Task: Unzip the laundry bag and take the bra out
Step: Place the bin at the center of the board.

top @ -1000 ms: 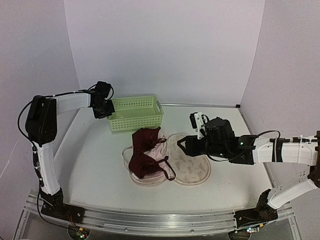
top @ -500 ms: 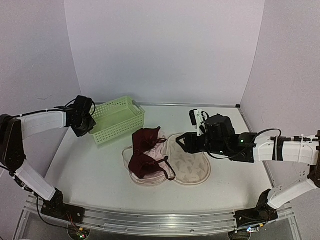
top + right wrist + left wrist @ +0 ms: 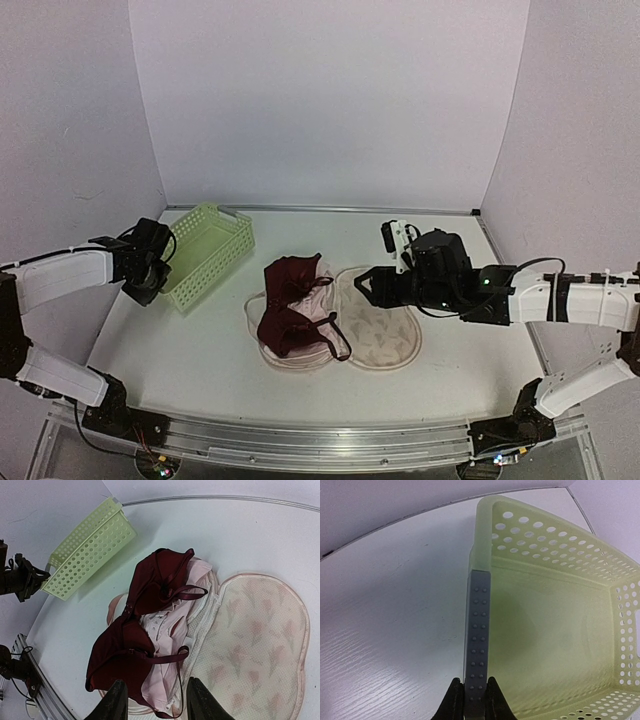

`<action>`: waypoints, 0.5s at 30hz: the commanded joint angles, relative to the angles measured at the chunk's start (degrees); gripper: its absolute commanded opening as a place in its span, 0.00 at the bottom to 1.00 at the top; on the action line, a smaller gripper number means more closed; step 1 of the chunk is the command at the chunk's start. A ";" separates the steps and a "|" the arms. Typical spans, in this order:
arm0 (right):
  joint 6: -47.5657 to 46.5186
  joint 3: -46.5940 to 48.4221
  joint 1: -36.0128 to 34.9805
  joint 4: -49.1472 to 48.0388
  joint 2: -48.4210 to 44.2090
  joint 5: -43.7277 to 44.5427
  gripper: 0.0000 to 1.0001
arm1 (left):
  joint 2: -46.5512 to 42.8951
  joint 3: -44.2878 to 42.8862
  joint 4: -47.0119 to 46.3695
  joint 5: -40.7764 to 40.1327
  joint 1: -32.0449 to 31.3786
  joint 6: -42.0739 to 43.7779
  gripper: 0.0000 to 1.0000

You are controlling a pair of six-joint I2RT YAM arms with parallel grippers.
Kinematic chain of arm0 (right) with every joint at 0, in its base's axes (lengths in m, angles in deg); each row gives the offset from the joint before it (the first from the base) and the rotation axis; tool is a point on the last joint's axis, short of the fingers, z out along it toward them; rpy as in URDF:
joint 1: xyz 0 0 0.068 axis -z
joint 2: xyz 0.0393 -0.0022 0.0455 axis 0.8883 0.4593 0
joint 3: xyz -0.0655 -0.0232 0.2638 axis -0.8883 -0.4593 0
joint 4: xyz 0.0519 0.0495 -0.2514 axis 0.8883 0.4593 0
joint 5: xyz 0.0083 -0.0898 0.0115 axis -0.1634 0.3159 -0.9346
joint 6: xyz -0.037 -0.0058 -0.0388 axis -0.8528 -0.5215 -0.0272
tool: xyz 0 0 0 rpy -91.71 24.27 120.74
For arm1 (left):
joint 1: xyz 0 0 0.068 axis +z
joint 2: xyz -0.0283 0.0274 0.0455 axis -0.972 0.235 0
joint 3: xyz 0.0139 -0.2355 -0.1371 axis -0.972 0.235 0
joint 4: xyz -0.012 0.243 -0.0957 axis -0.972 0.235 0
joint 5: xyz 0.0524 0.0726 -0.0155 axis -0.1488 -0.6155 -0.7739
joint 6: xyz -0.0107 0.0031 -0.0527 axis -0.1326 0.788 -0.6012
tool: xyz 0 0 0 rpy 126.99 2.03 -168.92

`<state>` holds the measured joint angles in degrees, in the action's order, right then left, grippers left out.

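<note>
Laundry bag (image 3: 382, 338) unzipped and spread flat, dark red bra (image 3: 288, 312) heaped on its left lobe, right gripper (image 3: 365, 285) part open above the bag, left gripper (image 3: 158, 272) pinching a basket (image 3: 208, 252) wall, left of the bag

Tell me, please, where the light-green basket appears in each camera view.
Top external: basket left of centre.
Left wrist: basket fills the right half.
Right wrist: basket at upper left.
Shared landmark: the left hand, clamped on the basket's wall in all three.
</note>
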<state>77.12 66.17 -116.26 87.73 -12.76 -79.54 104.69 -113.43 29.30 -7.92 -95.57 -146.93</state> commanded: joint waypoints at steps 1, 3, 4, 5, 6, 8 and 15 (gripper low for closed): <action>1.16 1.36 0.01 -0.32 -2.55 1.83 0.41 | -0.53 -0.58 1.95 -1.66 0.17 -6.29 0.00; 1.32 1.25 0.03 -0.32 -2.71 2.19 0.41 | 0.80 -0.58 2.44 -0.87 0.21 -6.81 0.00; 1.38 1.24 0.06 -0.32 -2.75 2.32 0.41 | 1.72 -0.62 2.61 -0.35 0.13 -7.11 0.00; 1.34 1.24 0.01 -0.32 -2.75 2.44 0.41 | 2.62 -0.67 2.62 0.35 0.17 -7.22 0.00; 1.27 1.24 0.05 -0.32 -2.71 2.57 0.41 | 3.52 -0.72 2.64 1.10 0.17 -7.39 0.00; 1.18 1.39 0.11 1.06 -2.60 2.72 0.41 | 6.06 -1.04 2.58 2.68 0.17 -7.37 0.00; 0.95 1.38 0.08 1.43 -2.40 3.23 0.41 | 11.49 -2.56 2.43 7.11 0.02 -6.09 0.00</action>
<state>77.98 66.17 -116.26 89.98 -13.70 -77.82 113.72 -114.61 31.55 -6.23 -95.59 -152.44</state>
